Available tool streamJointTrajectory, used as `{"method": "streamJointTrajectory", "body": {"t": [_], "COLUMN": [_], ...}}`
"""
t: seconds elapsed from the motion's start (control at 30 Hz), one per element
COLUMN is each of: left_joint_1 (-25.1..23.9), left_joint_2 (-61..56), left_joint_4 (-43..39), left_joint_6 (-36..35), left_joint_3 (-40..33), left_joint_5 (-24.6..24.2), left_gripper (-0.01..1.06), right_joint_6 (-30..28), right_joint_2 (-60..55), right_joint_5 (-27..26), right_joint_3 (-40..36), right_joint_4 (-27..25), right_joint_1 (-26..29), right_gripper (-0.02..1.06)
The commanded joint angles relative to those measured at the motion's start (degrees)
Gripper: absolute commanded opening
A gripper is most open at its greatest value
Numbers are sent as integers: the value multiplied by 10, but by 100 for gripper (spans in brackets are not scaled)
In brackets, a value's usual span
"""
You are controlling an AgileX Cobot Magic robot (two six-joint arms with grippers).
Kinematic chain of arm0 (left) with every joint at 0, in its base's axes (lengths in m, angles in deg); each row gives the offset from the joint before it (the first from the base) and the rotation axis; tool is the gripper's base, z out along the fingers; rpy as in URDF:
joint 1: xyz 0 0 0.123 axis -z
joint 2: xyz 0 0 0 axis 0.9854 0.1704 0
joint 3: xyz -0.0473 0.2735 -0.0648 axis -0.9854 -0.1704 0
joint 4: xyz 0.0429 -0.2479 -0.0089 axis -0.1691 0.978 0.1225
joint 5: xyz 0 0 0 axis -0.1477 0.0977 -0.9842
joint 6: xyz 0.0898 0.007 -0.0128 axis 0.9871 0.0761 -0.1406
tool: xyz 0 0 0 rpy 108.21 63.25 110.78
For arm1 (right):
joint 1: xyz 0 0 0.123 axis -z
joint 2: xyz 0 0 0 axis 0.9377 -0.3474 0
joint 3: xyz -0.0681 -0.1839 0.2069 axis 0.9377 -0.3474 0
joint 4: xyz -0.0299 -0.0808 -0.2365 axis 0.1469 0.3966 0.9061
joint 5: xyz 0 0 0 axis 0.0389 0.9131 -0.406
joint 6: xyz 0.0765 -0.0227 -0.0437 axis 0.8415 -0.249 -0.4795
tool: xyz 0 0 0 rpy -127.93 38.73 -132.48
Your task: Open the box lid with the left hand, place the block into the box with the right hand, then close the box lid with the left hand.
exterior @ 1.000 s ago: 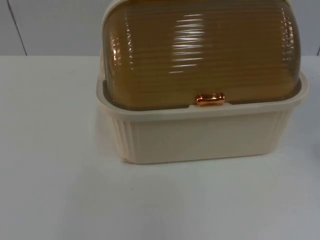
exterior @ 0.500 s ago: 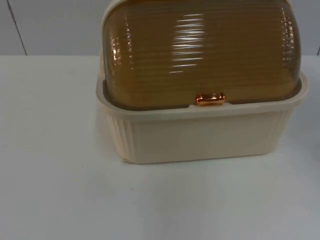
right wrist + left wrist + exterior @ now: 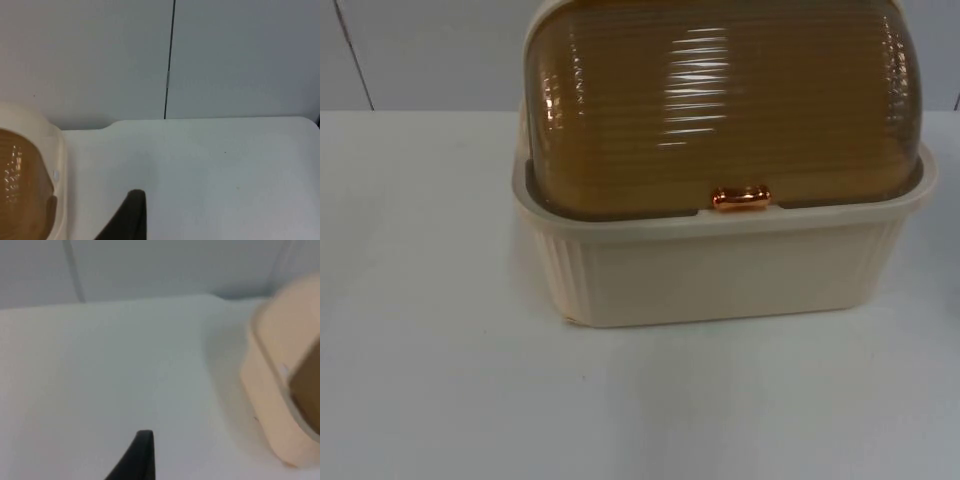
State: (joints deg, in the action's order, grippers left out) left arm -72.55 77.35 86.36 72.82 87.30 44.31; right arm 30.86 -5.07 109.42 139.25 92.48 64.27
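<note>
Top view: white bench (image 3: pixel 430 380) carries cream box (image 3: pixel 720 275) at centre-back, amber ribbed lid (image 3: pixel 720 110) shut, copper handle (image 3: pixel 741 198) at its front edge. Left gripper (image 3: pixel 137 460) and right gripper (image 3: pixel 131 215) hover beside box; finger state cannot be told.

Box (image 3: pixel 720 260) with lid (image 3: pixel 720 100) shut fills mid-table (image 3: pixel 440 380), backing onto partition wall (image 3: pixel 430 50); bare surface left and front.

The box (image 3: pixel 720 265) stands on the table (image 3: pixel 440 380), towards its back, before the partition wall (image 3: pixel 420 50); the lid (image 3: pixel 720 100) sits shut on the box; the handle (image 3: pixel 741 198) lies at the lid's front edge.
</note>
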Motion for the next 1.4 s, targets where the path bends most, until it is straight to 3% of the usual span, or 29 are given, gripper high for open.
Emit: {"method": "streamJointTrajectory", "body": {"t": [0.0,0.03,0.17,0.2,0.3,0.33,0.47,0.5,0.6,0.9,1.0,1.2,1.3,1.37], "left_joint_1": [79,79,212,212,326,326,421,421,466,491,491,491,491,491], "left_joint_2": [52,52,126,126,178,178,229,229,267,355,401,441,454,465], "left_joint_4": [5,5,-78,-78,-212,-212,-380,-380,-489,-650,-737,-766,-796,-803], "left_joint_6": [10,10,10,10,10,10,10,10,7,-30,-109,-169,-217,-237], "left_joint_3": [3,3,3,3,3,3,3,3,3,22,48,70,70,70], "left_joint_5": [4,4,47,47,82,82,126,126,160,182,172,156,154,151], "left_gripper": [105,105,105,105,105,105,105,105,105,105,105,104,98,87], "right_joint_6": [2,2,-7,-7,-18,-18,-18,-18,-18,-18,-18,-12,-13,-13], "right_joint_2": [-1,-1,0,0,1,1,1,1,1,1,1,1,1,1], "right_joint_5": [1,1,15,15,30,30,33,33,32,31,28,29,29,27], "right_joint_3": [5,5,5,5,5,5,5,5,5,5,5,5,5,5], "right_joint_4": [8,8,7,7,5,5,5,5,5,5,5,19,27,29], "right_joint_1": [2,2,2,2,2,2,2,2,2,2,2,2,2,2], "right_gripper": [104,104,104,104,104,104,104,104,104,104,104,104,104,104]}}
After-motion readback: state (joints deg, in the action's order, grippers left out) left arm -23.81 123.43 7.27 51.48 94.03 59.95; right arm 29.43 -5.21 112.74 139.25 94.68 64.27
